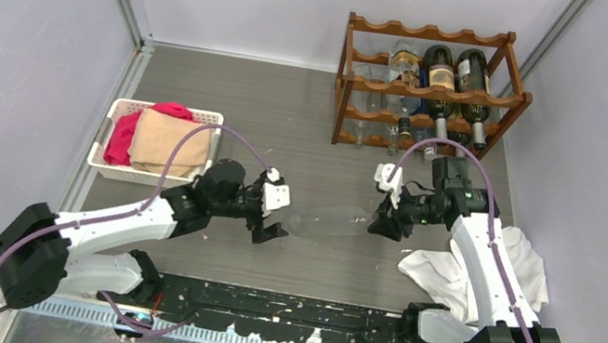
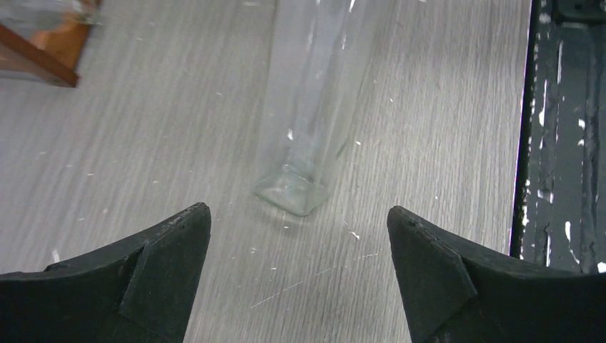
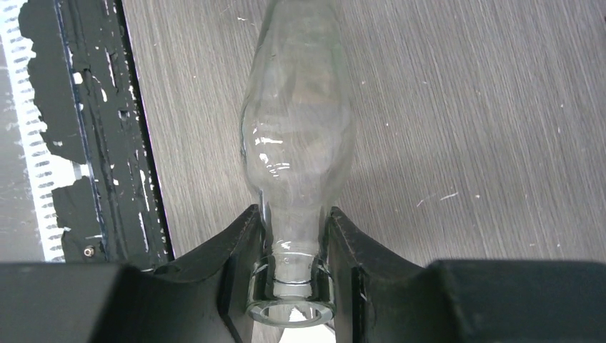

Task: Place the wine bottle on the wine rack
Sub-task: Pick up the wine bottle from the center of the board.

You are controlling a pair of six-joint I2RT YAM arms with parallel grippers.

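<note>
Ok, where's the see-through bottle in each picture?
Top external: the clear bottle is held up off the table in the centre.
Left wrist: clear bottle at top middle, base end nearest.
Right wrist: clear bottle in the centre, neck pinched by the right gripper.
Shared landmark: the black rail beside it.

left arm (image 1: 122, 220) extended low, left fingers (image 2: 143, 286) spread wide | right fingers (image 3: 371, 286) clamped, low

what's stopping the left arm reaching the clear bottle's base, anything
Likely yes: the left claw stands open with the base of the clear bottle just ahead, only open air between. The right claw grips only the neck.
</note>
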